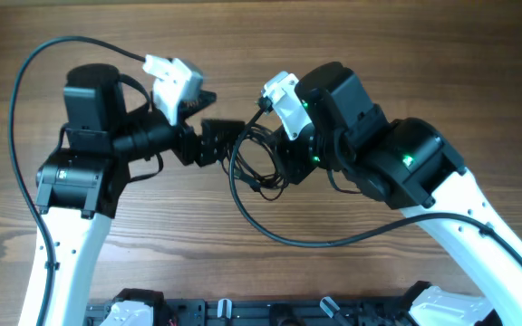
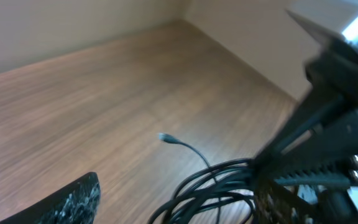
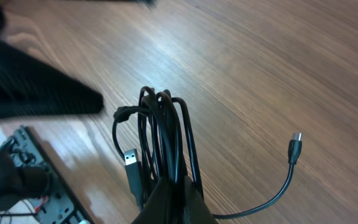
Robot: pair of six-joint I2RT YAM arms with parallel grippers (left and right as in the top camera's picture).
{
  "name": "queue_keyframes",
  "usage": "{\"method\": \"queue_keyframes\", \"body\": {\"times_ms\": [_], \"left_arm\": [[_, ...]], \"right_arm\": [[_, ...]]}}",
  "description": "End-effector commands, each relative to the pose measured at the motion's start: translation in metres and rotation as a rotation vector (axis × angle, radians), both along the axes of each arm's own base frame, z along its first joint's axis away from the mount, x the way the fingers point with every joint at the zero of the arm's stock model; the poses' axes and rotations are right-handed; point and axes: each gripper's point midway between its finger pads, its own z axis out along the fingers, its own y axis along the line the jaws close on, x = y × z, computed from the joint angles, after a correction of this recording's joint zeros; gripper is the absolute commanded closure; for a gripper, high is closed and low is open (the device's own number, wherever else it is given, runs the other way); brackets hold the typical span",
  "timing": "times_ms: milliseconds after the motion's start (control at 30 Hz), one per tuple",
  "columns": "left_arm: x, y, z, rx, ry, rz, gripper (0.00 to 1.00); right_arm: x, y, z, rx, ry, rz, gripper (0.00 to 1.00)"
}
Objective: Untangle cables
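Note:
The cables [image 1: 247,170] are a bundle of thin black loops between my two grippers, above the wooden table. In the right wrist view my right gripper [image 3: 174,198] is shut on the bundle [image 3: 166,134], which stands up from the jaws. A USB plug [image 3: 131,159] hangs at its left and a small connector tip [image 3: 295,149] trails to the right. My left gripper [image 1: 228,145] is open right next to the bundle. In the left wrist view the loops [image 2: 213,186] lie between its spread fingers [image 2: 179,208], and one loose tip [image 2: 164,137] sticks out.
The wooden table [image 1: 379,54] stretches all round. A thick black arm cable [image 1: 315,242] sweeps below the right gripper [image 1: 272,163], and another [image 1: 21,100] arcs left of the left arm. A dark rack [image 3: 39,180] lies at the table's front edge.

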Motion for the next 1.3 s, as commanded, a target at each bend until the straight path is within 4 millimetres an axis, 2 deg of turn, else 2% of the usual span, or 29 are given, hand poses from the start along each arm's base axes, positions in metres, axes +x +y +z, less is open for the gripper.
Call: {"method": "queue_keyframes", "body": {"times_ms": [0, 100, 233, 300, 400, 433, 567, 700, 800, 900, 1067, 1100, 1167, 1200, 1233, 1267], "left_arm": [[-0.021, -0.012, -0.007, 0.068, -0.111, -0.164, 0.28], [-0.033, -0.011, -0.018, 0.111, -0.105, -0.211, 0.40], [-0.044, -0.009, -0.029, 0.133, -0.062, -0.238, 0.46], [-0.045, -0.009, -0.030, 0.134, -0.051, -0.238, 0.56], [-0.047, -0.009, -0.032, 0.134, -0.037, -0.239, 0.93], [-0.048, -0.009, -0.032, 0.133, -0.028, -0.238, 0.96], [-0.055, -0.006, -0.039, 0.141, 0.034, -0.232, 0.96], [-0.047, 0.011, -0.060, 0.229, 0.165, -0.084, 0.96], [-0.044, 0.018, -0.065, 0.255, 0.199, -0.031, 0.96], [-0.044, 0.018, -0.063, 0.251, 0.193, -0.027, 0.96], [-0.047, 0.018, -0.054, 0.236, 0.165, -0.012, 0.96], [-0.048, 0.018, -0.052, 0.235, 0.157, -0.010, 0.96], [-0.051, 0.019, -0.047, 0.231, 0.136, -0.008, 0.96], [-0.051, 0.019, -0.044, 0.228, 0.122, -0.007, 0.96], [-0.052, 0.018, -0.040, 0.217, 0.109, -0.011, 0.96], [-0.052, 0.015, -0.036, 0.199, 0.096, -0.019, 0.96]], "right_arm": [[-0.016, -0.002, 0.028, 0.059, -0.070, 0.078, 0.96], [-0.018, -0.007, 0.040, 0.076, -0.115, 0.073, 0.96], [-0.018, -0.014, 0.051, 0.085, -0.158, 0.049, 0.96], [-0.018, -0.015, 0.053, 0.090, -0.161, 0.042, 0.96], [-0.016, -0.014, 0.055, 0.099, -0.167, 0.034, 0.96], [-0.015, -0.015, 0.056, 0.103, -0.167, 0.017, 0.96], [0.009, -0.041, 0.057, 0.079, -0.178, -0.247, 0.96], [0.027, -0.087, 0.061, 0.055, -0.209, -0.580, 0.96], [0.029, -0.126, 0.057, 0.004, -0.227, -0.817, 0.96], [0.024, -0.155, 0.050, -0.051, -0.229, -0.974, 0.96], [0.018, -0.168, 0.045, -0.089, -0.223, -1.028, 0.96], [0.018, -0.168, 0.045, -0.090, -0.224, -1.027, 0.92], [0.016, -0.157, 0.041, -0.086, -0.191, -0.960, 0.60], [0.015, -0.140, 0.037, -0.098, -0.166, -0.822, 0.41], [0.012, -0.119, 0.035, -0.108, -0.150, -0.652, 0.14], [0.006, -0.096, 0.032, -0.100, -0.133, -0.479, 0.03]]}}
